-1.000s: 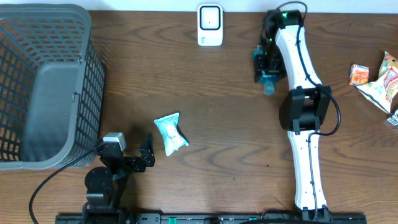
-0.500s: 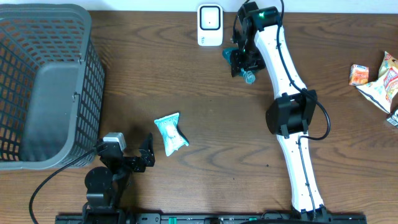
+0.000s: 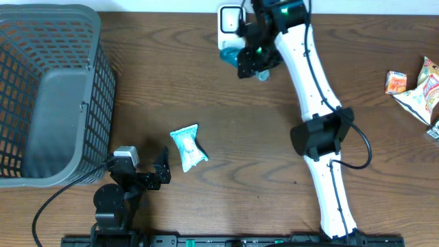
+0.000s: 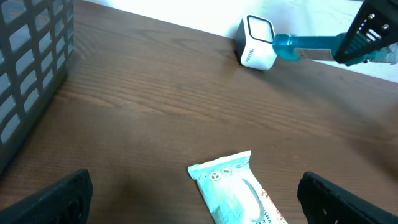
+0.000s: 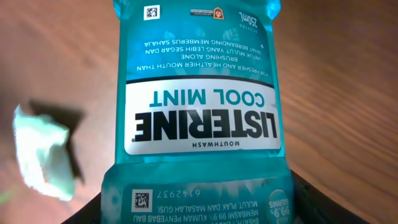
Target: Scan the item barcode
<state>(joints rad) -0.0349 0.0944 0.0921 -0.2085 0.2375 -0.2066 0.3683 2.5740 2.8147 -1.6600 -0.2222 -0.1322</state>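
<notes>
My right gripper [image 3: 252, 58] is shut on a teal Listerine mouthwash bottle [image 3: 230, 55], held on its side just below the white barcode scanner [image 3: 232, 20] at the table's back edge. In the right wrist view the bottle [image 5: 199, 93] fills the frame, label facing the camera, with small square codes on it, between the dark jaws of the right gripper [image 5: 199, 202]. The left wrist view shows the bottle [image 4: 305, 48] with one end right beside the scanner [image 4: 256, 42]. My left gripper [image 4: 199, 205] stands open near the front edge, empty, with a light-blue packet [image 4: 233, 190] lying just ahead of it.
A large grey mesh basket [image 3: 48, 89] stands at the left. Snack packets [image 3: 420, 92] and a small orange box [image 3: 396, 81] lie at the far right edge. The light-blue packet [image 3: 187, 147] lies in the front middle of the brown table.
My right arm has swung left with the bottle, from right of the scanner to directly below it. The left arm and the light-blue packet have not moved.
</notes>
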